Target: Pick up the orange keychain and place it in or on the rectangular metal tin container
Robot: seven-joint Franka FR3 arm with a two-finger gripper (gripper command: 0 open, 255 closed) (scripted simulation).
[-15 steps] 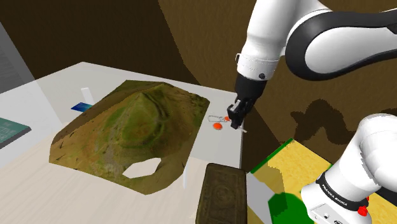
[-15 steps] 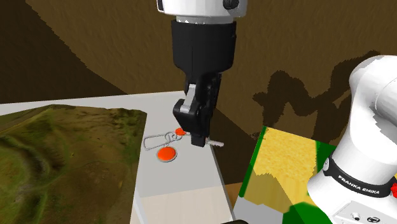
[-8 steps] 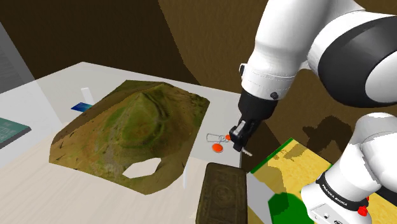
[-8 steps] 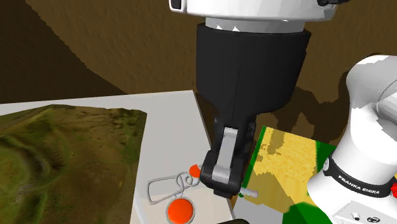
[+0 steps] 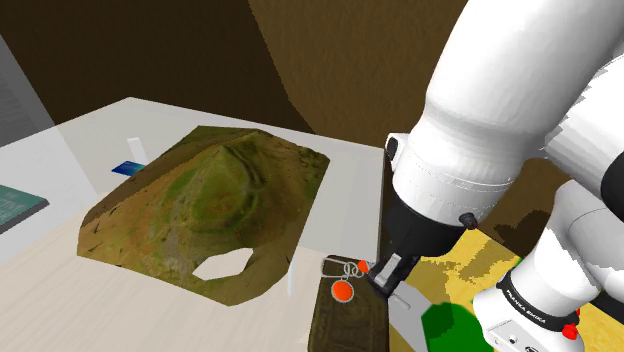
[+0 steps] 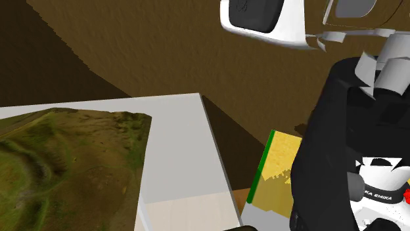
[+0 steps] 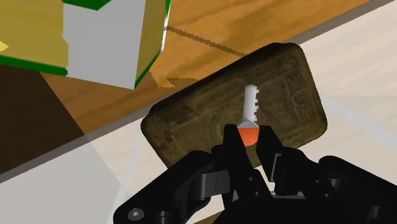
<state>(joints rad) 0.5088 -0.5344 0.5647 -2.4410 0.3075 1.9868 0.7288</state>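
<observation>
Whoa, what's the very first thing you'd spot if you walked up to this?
The huge white arm looms at the shoulder view's right, its black end effector clasping the orange keychain over the dark rectangular tin. Next you'd notice the lumpy green-brown mound spread across much of the white table.

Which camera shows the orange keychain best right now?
The shoulder view: the keychain hangs, ring and orange disc, from the gripper over the tin. The wrist view gives its orange tip and key.
</observation>
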